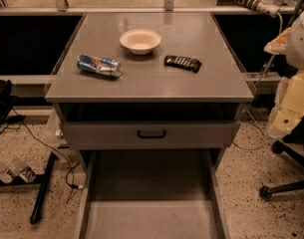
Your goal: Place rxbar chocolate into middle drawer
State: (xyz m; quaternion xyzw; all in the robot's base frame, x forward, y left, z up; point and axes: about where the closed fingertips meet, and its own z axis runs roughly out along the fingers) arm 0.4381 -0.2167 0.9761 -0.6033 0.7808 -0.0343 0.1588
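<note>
Camera view: looking down on a grey counter (201, 83) with drawers below.

- The rxbar chocolate (183, 62) lies flat on the counter, right of centre, just beside a pale bowl (140, 41) and well apart from a blue-and-silver can (99, 65) lying on its side to the left.
- The middle drawer (151, 213) is pulled well out below us, its floor bare. Above it sits a closed drawer front (106, 133) with a black handle (151, 133).
- The gripper (291, 101) hangs at the far right edge, off the counter and higher than its top (only pale cream parts of it show). We cannot tell how wide it stands. The bar is not in it.

Our reading is that the drawer is ready and the pick has not yet begun, so the step in hand is the approach to the bar.

The next move calls for the gripper to swing left over the counter and come down across the bar's narrow width. It must keep clear of the bowl. The bar is thin and lies flat, so the grasp needs to go low, close to the surface.
</note>
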